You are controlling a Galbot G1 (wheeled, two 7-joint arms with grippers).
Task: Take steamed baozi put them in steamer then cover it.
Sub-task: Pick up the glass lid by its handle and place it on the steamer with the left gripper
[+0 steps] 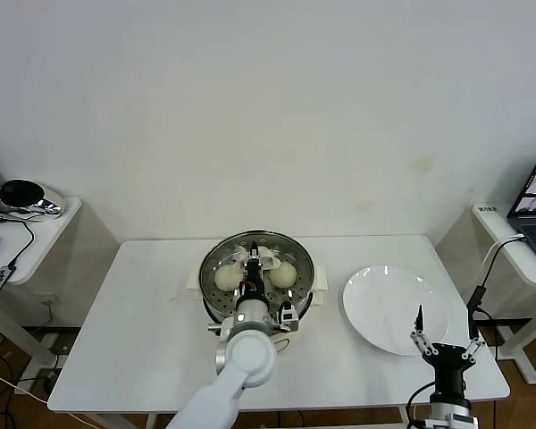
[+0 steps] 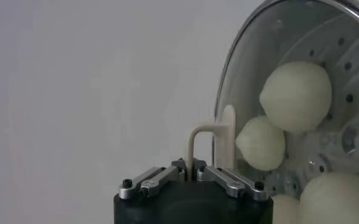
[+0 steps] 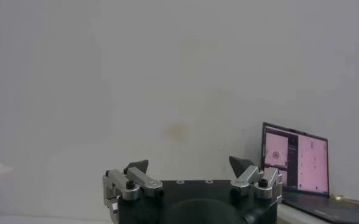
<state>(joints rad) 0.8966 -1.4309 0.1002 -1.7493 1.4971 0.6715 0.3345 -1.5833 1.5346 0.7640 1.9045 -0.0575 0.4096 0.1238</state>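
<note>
Our left claw [image 1: 253, 271] is clamped on the lid [image 2: 270, 79] handle over the steamer [image 1: 213, 299]. Releasing off-centre could tip it onto the baozi [image 1: 283, 274]. Our right claw [image 1: 445, 338] waits apart at five o'clock.

The head view looks down from above on the table [image 1: 143, 313], the steamer [image 1: 256, 275] at 12 o'clock. The left wrist view sits close against the cover [image 2: 277, 85] (shared with the head view). The right wrist view faces the wall [image 3: 167, 73] and a laptop [image 3: 295, 167].

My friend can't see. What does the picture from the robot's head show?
The left gripper holds the glass lid by its handle over the steamer, with buns inside. The empty plate sits beside it, and the right gripper, open, waits near the plate.
</note>
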